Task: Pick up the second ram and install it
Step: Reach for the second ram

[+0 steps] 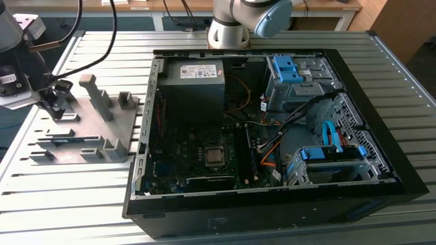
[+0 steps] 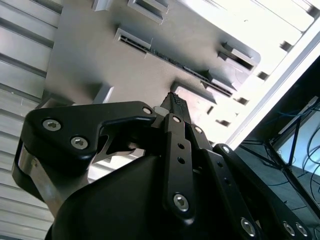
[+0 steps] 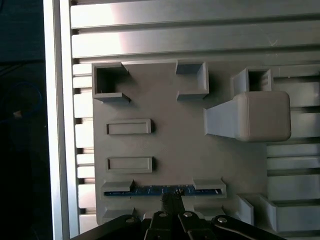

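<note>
Ram (image 3: 162, 190): on edge in fixture (image 3: 170, 140) slot; likely light, stiff, fragile.
Hold: probably best by flat faces, mid-length, clear of contacts.
Gripper (image 3: 172, 199): over ram; jaws together, empty.

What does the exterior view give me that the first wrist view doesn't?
Exterior view: the open PC case with its motherboard, and the arm base. First wrist view: the ram, edge-on in a slot of the fixture. Both: the hand over that grey fixture, on the slatted table.
</note>
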Available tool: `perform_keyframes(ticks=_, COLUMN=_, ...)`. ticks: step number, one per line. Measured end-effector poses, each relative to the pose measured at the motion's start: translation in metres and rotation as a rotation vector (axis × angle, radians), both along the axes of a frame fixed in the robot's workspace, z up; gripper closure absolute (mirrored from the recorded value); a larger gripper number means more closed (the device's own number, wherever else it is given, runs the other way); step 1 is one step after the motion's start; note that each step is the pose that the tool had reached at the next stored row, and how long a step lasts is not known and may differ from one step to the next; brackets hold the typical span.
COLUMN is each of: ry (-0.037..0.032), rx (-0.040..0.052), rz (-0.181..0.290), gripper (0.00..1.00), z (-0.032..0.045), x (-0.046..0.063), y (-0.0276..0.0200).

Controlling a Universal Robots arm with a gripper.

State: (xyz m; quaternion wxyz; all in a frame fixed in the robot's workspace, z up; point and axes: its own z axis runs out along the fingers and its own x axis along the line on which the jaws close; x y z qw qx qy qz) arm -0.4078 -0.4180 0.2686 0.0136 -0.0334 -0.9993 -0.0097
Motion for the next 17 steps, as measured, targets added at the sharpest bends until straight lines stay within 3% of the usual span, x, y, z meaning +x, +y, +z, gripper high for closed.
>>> perform_keyframes(ticks=17, ry=0.0000, rx=0.0000, rz=0.000, gripper=0.90, z=-0.0119, x=0.000, y=-0.0006)
